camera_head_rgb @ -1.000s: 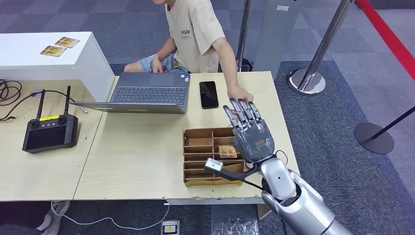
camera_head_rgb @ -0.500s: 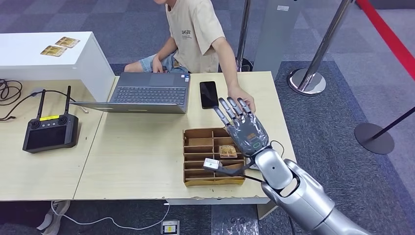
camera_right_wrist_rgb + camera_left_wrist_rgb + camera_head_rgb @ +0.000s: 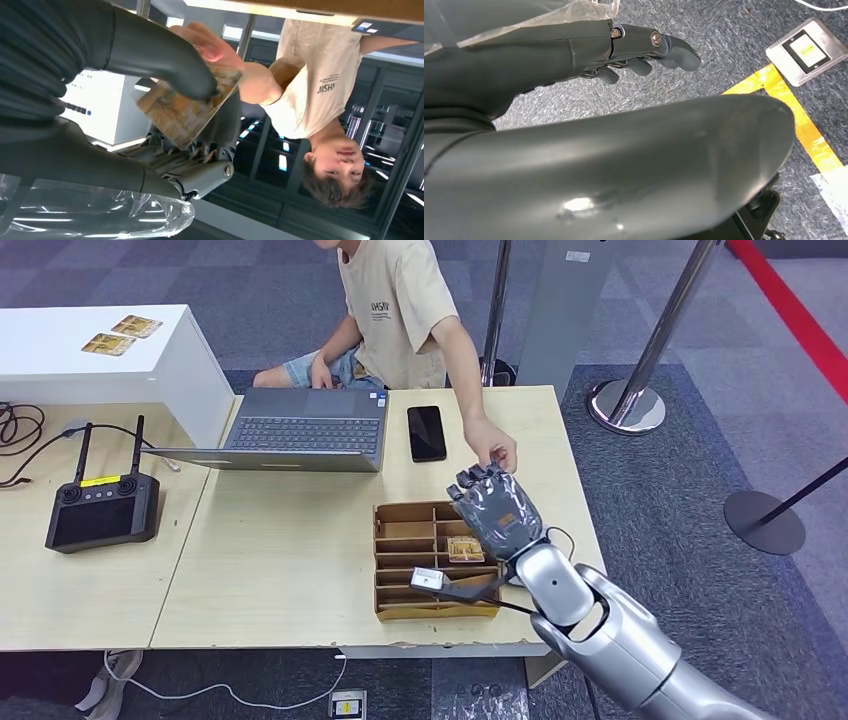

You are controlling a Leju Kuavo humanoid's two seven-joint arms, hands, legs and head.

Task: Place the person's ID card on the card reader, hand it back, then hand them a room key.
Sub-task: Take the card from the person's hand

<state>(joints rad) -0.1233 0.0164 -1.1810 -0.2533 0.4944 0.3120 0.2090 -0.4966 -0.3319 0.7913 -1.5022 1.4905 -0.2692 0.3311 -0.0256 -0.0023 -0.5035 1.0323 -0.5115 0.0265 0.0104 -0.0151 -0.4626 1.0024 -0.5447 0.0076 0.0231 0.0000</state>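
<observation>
One card: the ID card, orange-brown and printed, sits between the thumb and fingers of the right hand; a person's hand touches its far end.
Right hand: raised over the far right corner of the cardboard tray, fingers curled, pinching the card.
Left hand: hangs over grey carpet, fingers slightly bent and apart, holding nothing.
Cardboard tray: brown, divided into compartments, near the table's front edge; one patterned card lies flat in a right-side compartment.
White device: small, cabled, mounted on the right arm, above the tray's front part.
Table: also carries a laptop, a black phone and a black controller.
White box: two cards lie on top.
</observation>
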